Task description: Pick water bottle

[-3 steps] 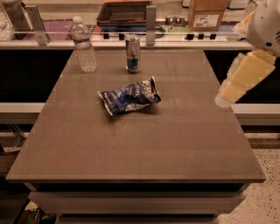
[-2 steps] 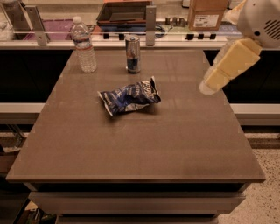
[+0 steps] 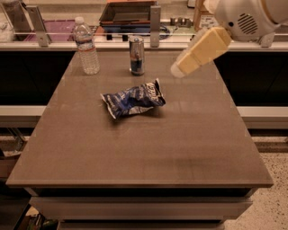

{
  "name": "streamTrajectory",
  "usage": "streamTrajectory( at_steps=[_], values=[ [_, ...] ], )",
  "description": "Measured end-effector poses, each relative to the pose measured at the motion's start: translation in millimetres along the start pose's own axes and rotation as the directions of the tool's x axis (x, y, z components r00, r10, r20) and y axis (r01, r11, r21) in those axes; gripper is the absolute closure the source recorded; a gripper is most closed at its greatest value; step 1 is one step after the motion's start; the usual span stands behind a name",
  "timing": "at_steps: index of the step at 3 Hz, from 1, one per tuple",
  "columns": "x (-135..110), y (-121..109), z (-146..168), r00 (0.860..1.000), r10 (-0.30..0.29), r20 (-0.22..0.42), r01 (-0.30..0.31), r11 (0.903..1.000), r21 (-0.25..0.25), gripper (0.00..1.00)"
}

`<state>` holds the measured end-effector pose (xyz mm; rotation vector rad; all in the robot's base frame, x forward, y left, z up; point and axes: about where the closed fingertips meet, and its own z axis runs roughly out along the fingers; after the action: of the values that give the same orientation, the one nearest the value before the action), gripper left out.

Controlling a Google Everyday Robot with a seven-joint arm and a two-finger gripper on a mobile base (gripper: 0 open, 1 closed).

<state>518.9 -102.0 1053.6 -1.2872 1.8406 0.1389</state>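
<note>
We list: brown table (image 3: 135, 148), centre | pale counter (image 3: 112, 44) behind it | metal post (image 3: 155, 24) on counter | dark tray (image 3: 128, 13) beyond | speckled floor (image 3: 275, 167), right | dim warm light | gripper (image 3: 179, 68) above table's far right.

gripper (image 3: 181, 67): we see a blocky cream-yellow taper; paler rounded tip; at one o'clock in our view
wrist housing (image 3: 245, 18): white, smooth, rounded shell; at two o'clock
vent (image 3: 246, 21): round dark slotted grille; we note one small dark hole beside it
</note>
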Motion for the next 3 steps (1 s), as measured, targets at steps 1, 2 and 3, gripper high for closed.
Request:
streamTrajectory(
  at_steps=[1,2,3],
  values=[
    [-19,-3,26,0.994,0.041,0.106,-0.039,0.9991,-0.016,0.00],
    [-36,0,45,0.983,0.084,0.165,-0.085,0.9964,-0.002,0.00],
    [-58,6,60,0.978,0.119,0.173,-0.130,0.9901,0.054,0.00]
  ],
)
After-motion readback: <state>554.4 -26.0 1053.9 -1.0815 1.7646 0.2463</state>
